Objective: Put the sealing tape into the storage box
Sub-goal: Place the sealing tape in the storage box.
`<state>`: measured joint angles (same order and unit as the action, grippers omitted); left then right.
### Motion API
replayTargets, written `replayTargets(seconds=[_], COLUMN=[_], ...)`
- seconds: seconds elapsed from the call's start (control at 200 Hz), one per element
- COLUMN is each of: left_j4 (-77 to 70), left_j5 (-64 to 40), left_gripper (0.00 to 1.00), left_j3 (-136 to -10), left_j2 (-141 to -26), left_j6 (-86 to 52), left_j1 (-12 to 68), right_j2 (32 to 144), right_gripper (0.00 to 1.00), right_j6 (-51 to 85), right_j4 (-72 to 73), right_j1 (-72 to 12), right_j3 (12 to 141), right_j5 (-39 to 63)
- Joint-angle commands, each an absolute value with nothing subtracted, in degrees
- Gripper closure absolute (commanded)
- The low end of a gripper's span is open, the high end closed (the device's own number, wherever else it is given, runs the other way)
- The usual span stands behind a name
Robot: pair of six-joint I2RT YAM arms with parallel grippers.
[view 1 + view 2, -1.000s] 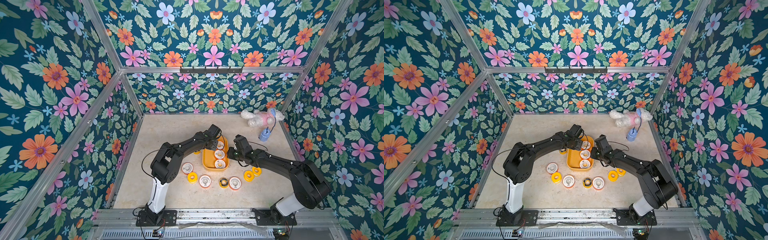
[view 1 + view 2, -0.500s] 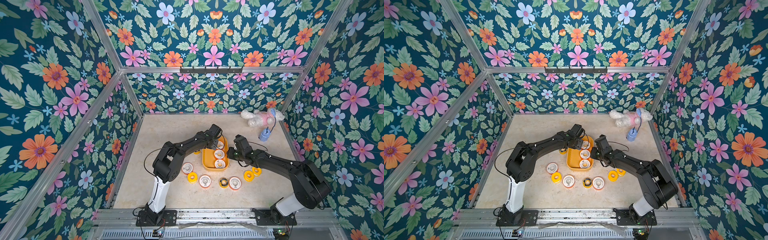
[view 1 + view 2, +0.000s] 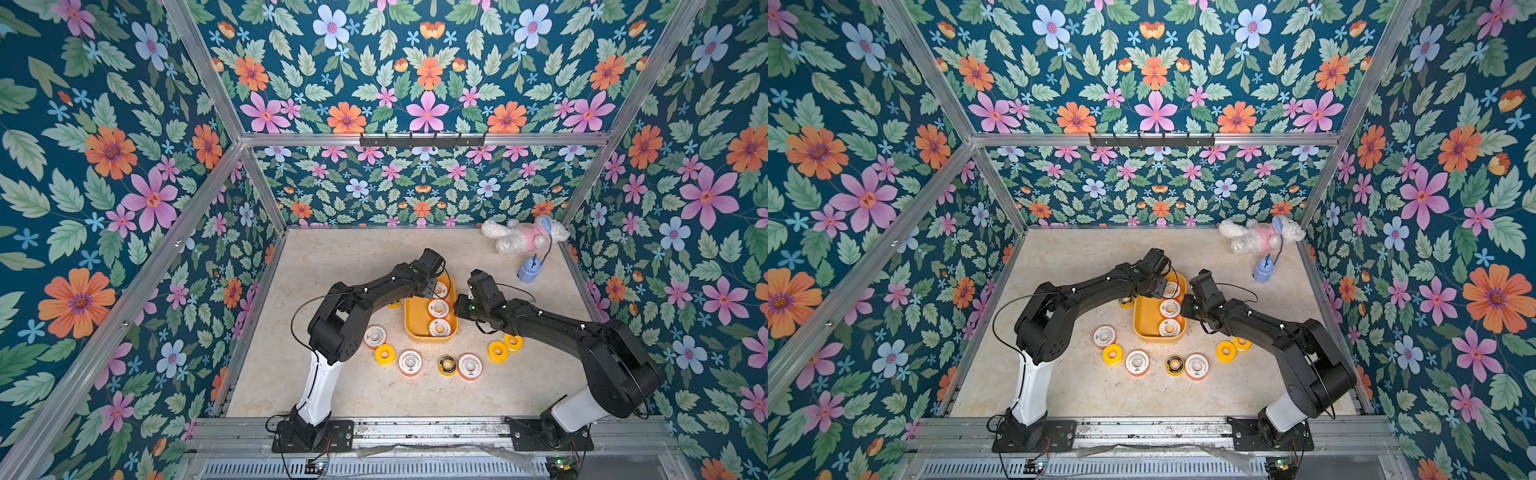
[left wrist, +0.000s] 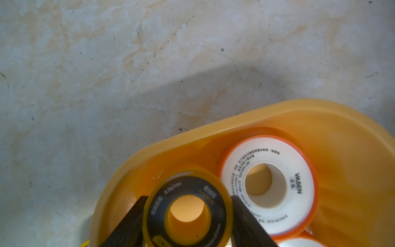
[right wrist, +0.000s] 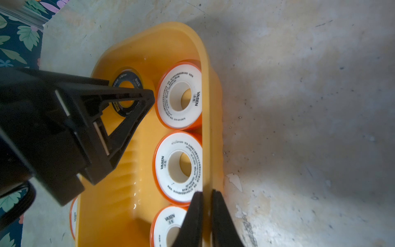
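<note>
The storage box [image 3: 412,320] [image 3: 1144,322] is a shallow yellow tub in mid-table. Three white, orange-rimmed rolls of sealing tape [image 3: 437,308] [image 5: 179,96] lie in a row along its right side. My left gripper [image 4: 188,198] [image 3: 430,291] is shut on a black-faced yellow sealing tape roll [image 4: 183,187] [image 5: 136,82], held flat over the box's far left corner. My right gripper [image 5: 207,193] [image 3: 457,307] is shut on the box's right wall [image 5: 206,128]. Several more rolls lie loose on the table in front of the box, white [image 3: 410,362], yellow [image 3: 497,351] and black-faced [image 3: 447,365].
A white and pink plush toy [image 3: 519,235] lies at the back right corner, with a small blue object on a cord [image 3: 528,270] beside it. Flowered walls close in the table on three sides. One yellow roll [image 3: 394,304] lies under my left arm.
</note>
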<state>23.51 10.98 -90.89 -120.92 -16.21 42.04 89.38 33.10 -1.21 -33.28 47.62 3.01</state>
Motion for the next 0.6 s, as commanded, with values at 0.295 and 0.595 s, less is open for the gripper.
replayTargets(seconds=[0.295, 0.595], left_j4=[25.69, 25.69], left_j5=[13.70, 13.98], left_gripper=[0.33, 0.36], left_j3=[-90.71, -90.63], left_j2=[-120.41, -119.64], left_j6=[-16.17, -16.20], left_j1=[41.98, 42.05], right_j2=[89.56, 89.30], right_gripper=[0.86, 0.86], right_j6=[32.87, 32.87], right_j4=[-4.48, -4.53], right_j1=[-33.29, -33.29], right_j3=[47.68, 47.65], right_j5=[2.90, 2.90])
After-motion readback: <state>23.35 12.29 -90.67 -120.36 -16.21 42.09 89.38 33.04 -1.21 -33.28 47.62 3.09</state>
